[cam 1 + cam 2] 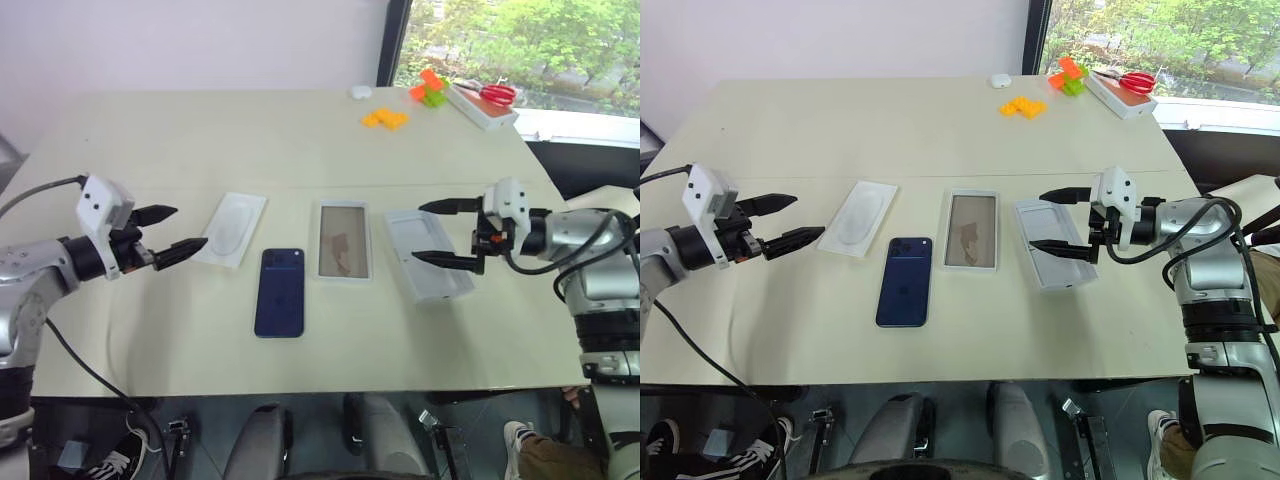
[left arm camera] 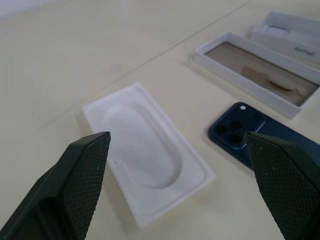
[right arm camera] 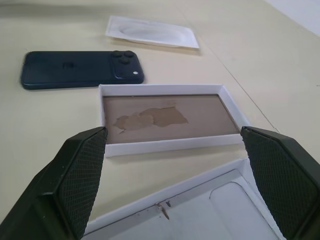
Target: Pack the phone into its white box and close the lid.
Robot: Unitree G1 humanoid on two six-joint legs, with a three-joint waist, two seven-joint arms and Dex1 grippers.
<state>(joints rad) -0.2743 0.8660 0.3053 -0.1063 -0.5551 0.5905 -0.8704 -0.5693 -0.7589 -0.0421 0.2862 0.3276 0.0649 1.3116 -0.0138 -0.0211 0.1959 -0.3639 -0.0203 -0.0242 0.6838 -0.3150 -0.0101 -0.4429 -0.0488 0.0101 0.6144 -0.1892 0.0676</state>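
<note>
The dark navy phone (image 1: 280, 292) lies back-up on the table, camera block at its far corner. Just right of it sits the white box (image 1: 344, 241), a shallow tray with a tan floor, holding nothing. The lid (image 1: 428, 255) lies further right with its white inside facing up. My left gripper (image 1: 170, 232) hovers open at the table's left, pointing at a thin white insert (image 1: 231, 229). My right gripper (image 1: 443, 232) hovers open over the lid's right part, pointing left toward the box (image 3: 170, 120). Neither gripper holds or touches anything.
Orange blocks (image 1: 384, 118) and an orange-green block cluster (image 1: 430, 90) sit at the far right of the table, beside a white box with red scissors (image 1: 487, 98) on it. A small white object (image 1: 360, 92) lies at the far edge. A window borders the right rear.
</note>
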